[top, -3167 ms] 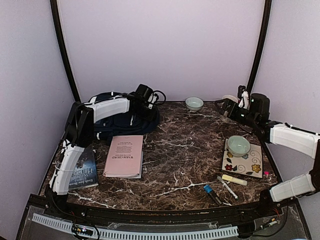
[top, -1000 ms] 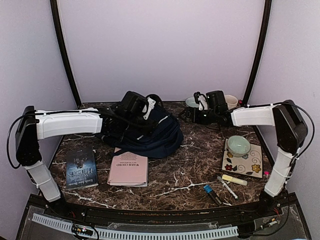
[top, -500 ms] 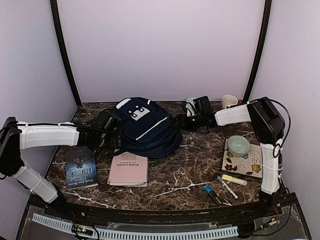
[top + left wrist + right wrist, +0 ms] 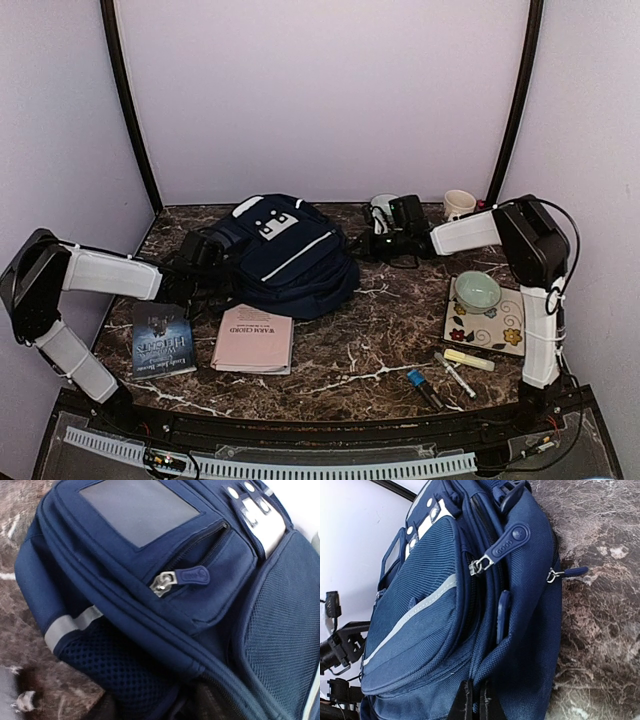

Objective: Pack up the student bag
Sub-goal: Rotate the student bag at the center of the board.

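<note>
One navy backpack [image 4: 290, 250] lies face up at the back of the marble table [image 4: 380, 320], left of the middle. Its grey-white patch is toward the far wall and its white stripe runs down the front. Half a second earlier it lay in the same spot. A second ago it was bunched under the left arm, and before that it sat in the far left corner. Since the last frame the left arm has moved only a little, and the pink booklet [image 4: 253, 340] has barely shifted.

The backpack sits between the two grippers. The left gripper [image 4: 208, 252] is at its left side. In the left wrist view its fingers [image 4: 212, 705] show as dark blurs standing partway apart, with the backpack's lower edge bulging between them; whether they press it cannot be told. The right gripper [image 4: 362, 241] is at the backpack's right side. Its fingers [image 4: 466, 700] are closed together with the tips against the blue fabric, and I cannot tell whether a fold is caught between them.

The booklet lies just in front of the backpack, with a dark book [image 4: 160, 340] to its left. Well to the right, a bowl [image 4: 478, 292] rests on a flowered tile [image 4: 500, 335]. A mug [image 4: 459, 203] stands in the far right corner.
</note>
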{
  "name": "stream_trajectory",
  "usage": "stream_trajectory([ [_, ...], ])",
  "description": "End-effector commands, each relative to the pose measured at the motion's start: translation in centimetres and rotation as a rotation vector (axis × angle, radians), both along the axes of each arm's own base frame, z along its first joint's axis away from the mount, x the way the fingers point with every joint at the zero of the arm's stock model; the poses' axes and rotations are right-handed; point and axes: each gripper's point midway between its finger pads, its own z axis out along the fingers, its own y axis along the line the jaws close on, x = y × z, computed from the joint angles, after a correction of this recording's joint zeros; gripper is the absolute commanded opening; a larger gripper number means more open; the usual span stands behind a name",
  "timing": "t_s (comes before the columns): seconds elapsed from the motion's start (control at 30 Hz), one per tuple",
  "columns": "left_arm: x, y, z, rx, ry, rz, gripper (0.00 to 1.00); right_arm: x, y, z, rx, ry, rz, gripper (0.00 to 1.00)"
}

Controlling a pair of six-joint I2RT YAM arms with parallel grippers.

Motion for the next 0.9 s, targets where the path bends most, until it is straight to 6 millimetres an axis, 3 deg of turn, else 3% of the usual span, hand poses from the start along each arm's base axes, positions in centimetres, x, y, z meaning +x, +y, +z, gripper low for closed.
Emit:
stream_trajectory([
  [0.0, 1.7, -2.9, 0.2, -0.086, -0.033, -0.115, 0.41, -1.9, 1.1, 5.1, 0.091, -0.099, 0.076, 0.0],
  [0.13, 3.2, -4.0, 1.5, -0.084, -0.076, -0.151, 0.17, -2.8, 1.0, 6.4, 0.103, -0.12, 0.064, 0.0],
  [0.27, 4.7, -4.8, 3.1, -0.072, -0.115, -0.173, 0.03, -4.2, 0.9, 7.5, 0.126, -0.139, 0.055, 0.0],
  [0.37, 6.1, -5.4, 5.1, -0.059, -0.162, -0.187, 0.0, -5.3, 1.0, 9.0, 0.13, -0.172, 0.057, 0.0],
  [0.6, 8.5, -5.7, 7.6, 0.027, -0.226, -0.209, 0.0, -8.7, 1.7, 9.7, 0.08, -0.197, 0.082, 0.0],
  [0.87, 11.8, -7.5, 8.0, 0.119, -0.213, -0.292, 0.0, -12.2, 3.2, 10.8, 0.06, -0.226, 0.084, 0.0],
])
